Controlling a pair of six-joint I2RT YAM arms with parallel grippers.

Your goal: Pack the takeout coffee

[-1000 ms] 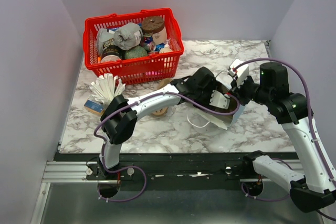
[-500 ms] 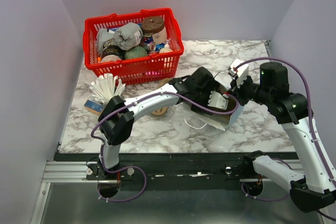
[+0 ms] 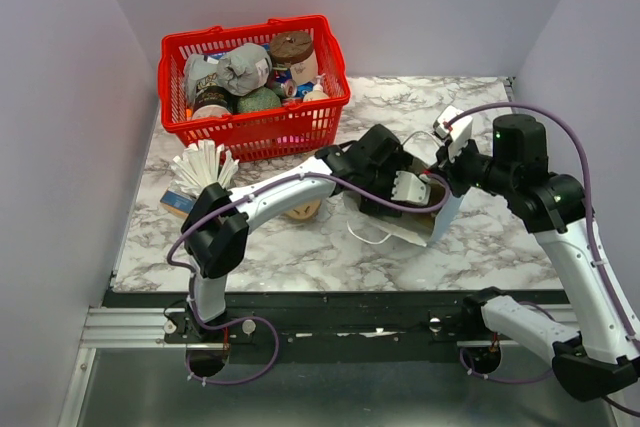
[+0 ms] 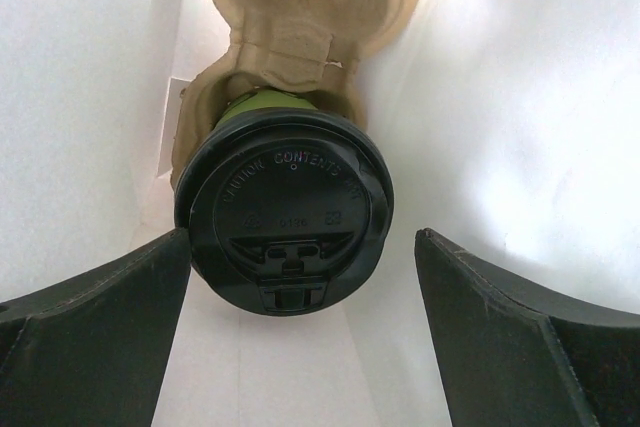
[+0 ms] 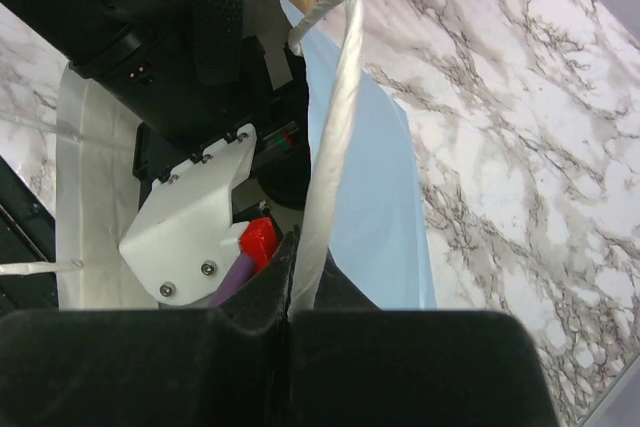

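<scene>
Takeout coffee point(image 4: 285, 212) sits inside a white paper bag point(image 4: 520, 97), a little right of the table's middle. We see its green paper cup point(image 4: 262, 102) pushed into 1 socket of a brown cardboard cup carrier point(image 4: 290, 7), which lies deeper in the bag. The black lid point(image 4: 240, 162) faces the bag's mouth and the left wrist camera, so the cup's long axis runs straight into the bag, base farthest in.

Around it, the white bag walls close in on both sides and the carrier wraps the cup's body. The left gripper point(image 4: 302, 242) stands wide open with 1 finger on each side of the lid. The left one is just beside the rim and the right one is apart from it, so it grips nothing. The right gripper point(image 5: 290, 292) is pinched closed on the bag's white handle point(image 5: 325, 117).

Raised writing on the lid reads "CAUTION CONTENTS"; we cannot make out the remaining letters.

On the marble table point(image 3: 480, 107), a red basket point(image 3: 330, 57) full of goods stands far left of the bag. A cup of white stirrers point(image 3: 203, 167) stands at the left edge.
</scene>
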